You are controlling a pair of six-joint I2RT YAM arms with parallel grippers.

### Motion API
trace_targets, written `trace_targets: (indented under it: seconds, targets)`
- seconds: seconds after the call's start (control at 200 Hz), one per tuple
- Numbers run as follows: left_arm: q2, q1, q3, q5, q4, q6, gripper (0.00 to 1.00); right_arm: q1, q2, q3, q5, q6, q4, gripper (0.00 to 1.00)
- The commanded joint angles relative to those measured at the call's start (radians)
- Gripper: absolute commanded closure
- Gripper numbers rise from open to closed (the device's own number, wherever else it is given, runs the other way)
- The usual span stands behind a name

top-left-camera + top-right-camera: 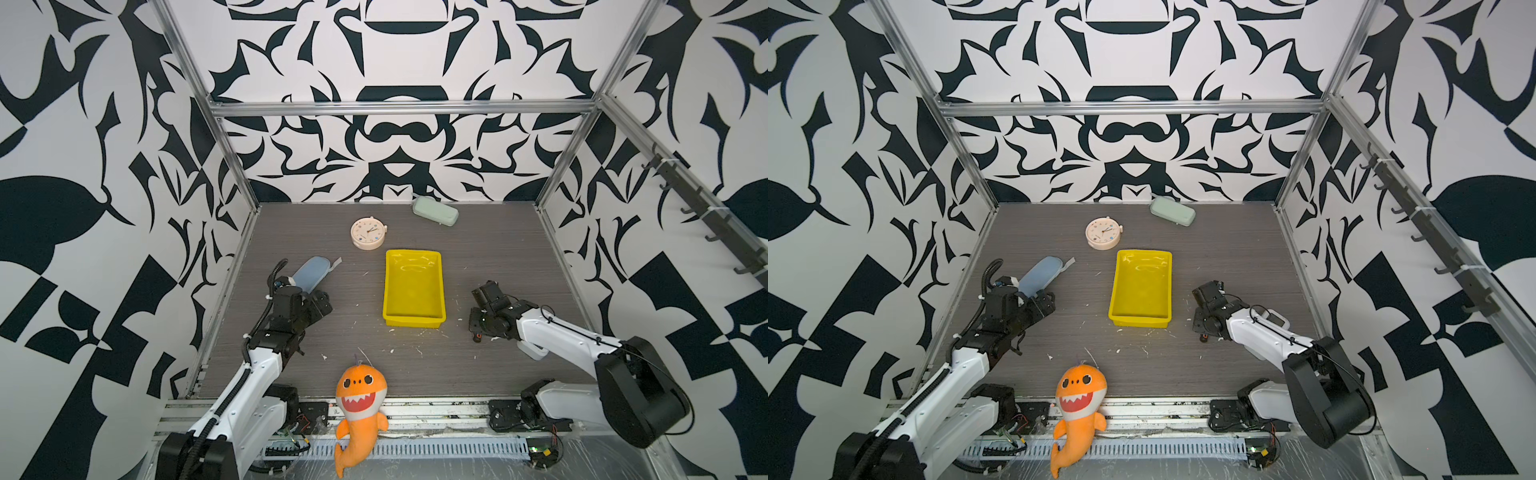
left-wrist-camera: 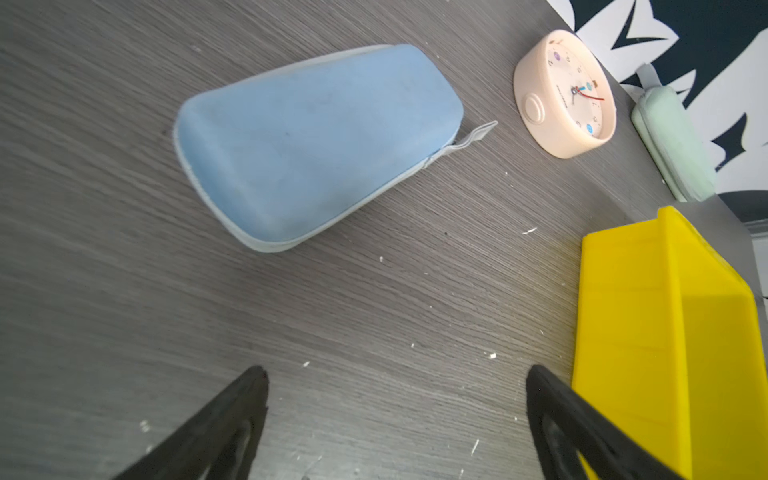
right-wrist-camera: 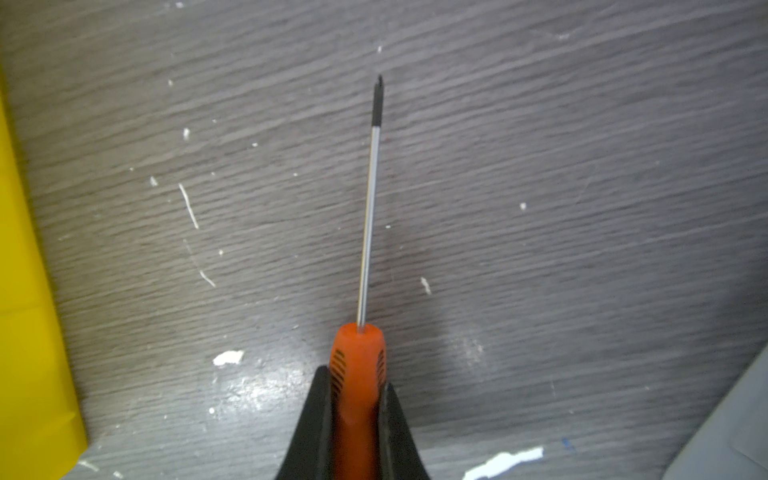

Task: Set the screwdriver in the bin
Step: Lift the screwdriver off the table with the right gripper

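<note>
The right tool [image 3: 355, 380] is pinching the screwdriver [image 3: 358, 345] by its orange handle, the thin shaft sticking out ahead over the grey counter [image 1: 498, 257]. It sits just right of the yellow bin [image 1: 413, 321], near the bin's near right corner, so the screwdriver is outside the bin. The left tool [image 2: 397, 370] has its fingers spread wide with nothing between them, left of the bin and just beside the blue case [image 2: 316, 141]. A clock [image 1: 368, 233] and a green case [image 1: 435, 211] lie farther back.
</note>
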Motion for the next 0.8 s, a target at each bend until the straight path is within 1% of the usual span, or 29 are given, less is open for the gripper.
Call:
trace_targets:
  seconds: [0.0, 0.165, 0.255, 0.295, 0.33, 0.385, 0.48, 0.65, 0.69, 0.705, 0.735, 0.795]
  targets:
    - [-0.005, 0.0, 0.031, 0.026, 0.015, 0.015, 0.0, 0.006, -0.007, 0.017, 0.016, -0.003, -0.005, 0.77]
    - [-0.038, 0.001, 0.018, 0.009, 0.005, 0.0, 0.0, 0.007, 0.041, 0.045, 0.009, -0.009, -0.021, 0.7]
    - [-0.048, 0.0, 0.014, 0.005, 0.005, -0.004, 0.0, 0.01, 0.059, 0.057, 0.011, -0.01, -0.029, 0.7]
    - [-0.05, 0.0, 0.012, 0.003, 0.004, -0.004, 0.0, 0.012, 0.061, 0.058, 0.012, -0.009, -0.031, 0.73]
    - [-0.051, 0.0, 0.013, 0.003, 0.003, -0.003, 0.0, 0.013, 0.06, 0.058, 0.015, -0.01, -0.032, 0.79]
    - [-0.052, 0.0, 0.014, 0.002, 0.0, -0.005, 0.0, 0.014, 0.051, 0.056, 0.02, -0.008, -0.034, 0.84]
    - [-0.049, 0.0, 0.014, -0.002, 0.0, -0.006, 0.0, 0.014, 0.005, 0.038, 0.022, -0.011, -0.03, 0.93]
    - [-0.041, 0.0, 0.014, -0.006, 0.002, -0.017, 0.0, 0.014, -0.163, 0.007, 0.039, -0.01, -0.029, 0.98]
    - [-0.039, 0.0, 0.014, -0.006, -0.001, -0.017, 0.0, 0.014, -0.207, 0.025, 0.04, -0.007, -0.038, 0.98]
    - [-0.04, 0.0, 0.015, -0.006, -0.002, -0.017, 0.01, 0.014, -0.221, 0.034, 0.073, -0.006, -0.042, 0.98]
    - [-0.042, 0.0, 0.015, -0.008, -0.004, -0.019, 0.0, 0.014, -0.252, 0.05, 0.088, -0.002, -0.044, 0.98]
    - [-0.046, 0.0, 0.014, -0.011, -0.004, -0.02, 0.0, 0.014, -0.287, 0.091, 0.093, 0.01, -0.03, 0.99]
